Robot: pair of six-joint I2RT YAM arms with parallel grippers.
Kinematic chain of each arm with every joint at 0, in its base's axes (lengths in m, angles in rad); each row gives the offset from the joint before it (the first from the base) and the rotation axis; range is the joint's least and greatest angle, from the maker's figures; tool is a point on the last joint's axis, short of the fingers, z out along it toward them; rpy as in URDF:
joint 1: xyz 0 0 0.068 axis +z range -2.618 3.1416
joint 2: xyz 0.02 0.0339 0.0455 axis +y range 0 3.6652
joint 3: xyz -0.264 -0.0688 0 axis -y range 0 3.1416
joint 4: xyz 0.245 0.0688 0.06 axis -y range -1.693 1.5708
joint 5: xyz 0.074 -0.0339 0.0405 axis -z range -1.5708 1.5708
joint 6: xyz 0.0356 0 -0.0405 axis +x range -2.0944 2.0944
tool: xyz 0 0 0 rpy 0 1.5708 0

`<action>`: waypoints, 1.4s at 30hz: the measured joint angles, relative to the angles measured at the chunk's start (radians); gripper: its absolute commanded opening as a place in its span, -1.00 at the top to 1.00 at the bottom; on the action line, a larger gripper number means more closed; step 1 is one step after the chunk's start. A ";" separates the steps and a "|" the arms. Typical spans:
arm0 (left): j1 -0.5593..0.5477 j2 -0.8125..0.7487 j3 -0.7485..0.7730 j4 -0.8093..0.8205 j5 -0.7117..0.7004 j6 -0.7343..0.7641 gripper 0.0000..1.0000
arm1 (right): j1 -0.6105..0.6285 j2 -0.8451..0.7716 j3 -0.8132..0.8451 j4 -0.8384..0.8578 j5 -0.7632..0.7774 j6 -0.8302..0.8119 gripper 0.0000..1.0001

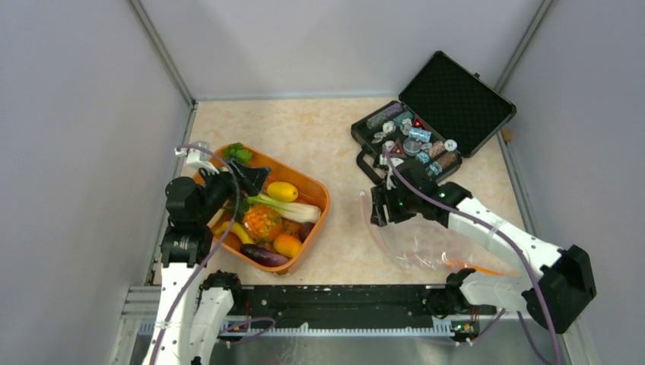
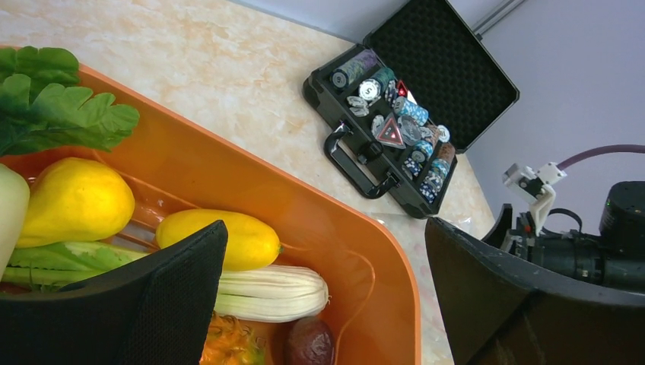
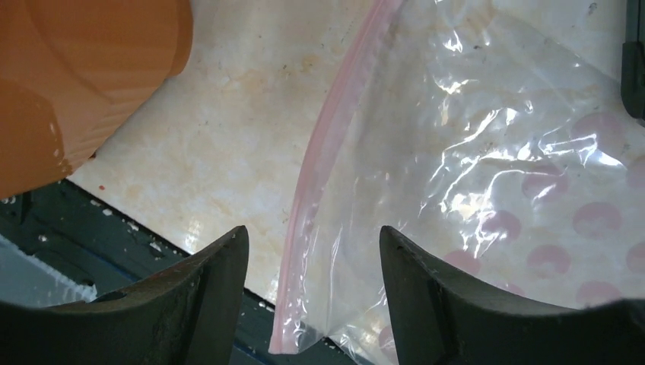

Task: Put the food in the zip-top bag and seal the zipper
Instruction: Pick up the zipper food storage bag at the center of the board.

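Beige marbled table (image 1: 304,129) inside grey walls. The orange tub (image 1: 318,199) sits toward 9 o'clock and the open black case (image 1: 456,99) at 1 o'clock. The zip-top bag (image 1: 414,243) lies flat toward 4 o'clock and looks empty.

My right claw (image 3: 312,237) stands wide over the bag's mouth. The pink zipper (image 3: 328,148) runs between its jaws, and nothing is pinched.

My left claw (image 2: 325,226) gapes over the tub and holds nothing. All the food is in the tub, with a yellow lemon (image 2: 228,237) and the leafy stalk (image 2: 270,293) just beneath that claw.

I judge this to be the first step, taking hold of the bag's mouth. Next I should nip only the top layer at the zipper and lift it, so the pouch gapes toward 9 o'clock for the first fruit.
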State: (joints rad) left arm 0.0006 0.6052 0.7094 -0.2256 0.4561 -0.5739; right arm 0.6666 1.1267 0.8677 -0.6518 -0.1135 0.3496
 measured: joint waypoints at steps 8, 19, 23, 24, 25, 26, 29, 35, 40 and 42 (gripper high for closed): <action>0.000 0.002 -0.001 -0.003 0.029 -0.001 -0.97 | 0.087 0.168 0.032 0.035 0.142 0.044 -0.11; 0.000 0.028 -0.001 -0.006 0.071 0.001 -0.97 | 0.184 0.275 0.063 0.034 0.378 0.098 0.11; 0.000 0.028 -0.001 -0.007 0.084 0.008 -0.97 | 0.185 0.246 0.062 0.041 0.405 0.100 0.37; 0.000 0.030 -0.001 -0.007 0.091 0.015 -0.97 | 0.185 0.241 0.062 0.043 0.408 0.100 0.49; 0.000 0.033 -0.001 -0.008 0.101 0.027 -0.97 | 0.185 0.237 0.062 0.045 0.410 0.101 0.51; 0.000 0.034 0.000 -0.011 0.111 0.041 -0.97 | 0.185 0.237 0.062 0.046 0.413 0.100 0.52; 0.000 0.046 0.011 -0.031 0.140 0.079 -0.97 | 0.185 0.237 0.055 0.058 0.416 0.108 0.53; -0.021 0.054 0.029 -0.041 0.193 0.119 -0.97 | 0.188 0.235 0.023 0.069 0.432 0.126 0.96; -0.097 0.068 0.043 -0.055 0.221 0.158 -0.96 | 0.189 0.203 -0.001 0.076 0.454 0.143 1.00; -0.164 0.085 0.062 -0.072 0.201 0.187 -0.95 | 0.189 0.167 -0.012 0.080 0.459 0.148 1.00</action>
State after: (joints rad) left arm -0.1638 0.6899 0.7715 -0.2974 0.6575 -0.3874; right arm 0.8555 1.2942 0.8555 -0.5716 0.3458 0.4976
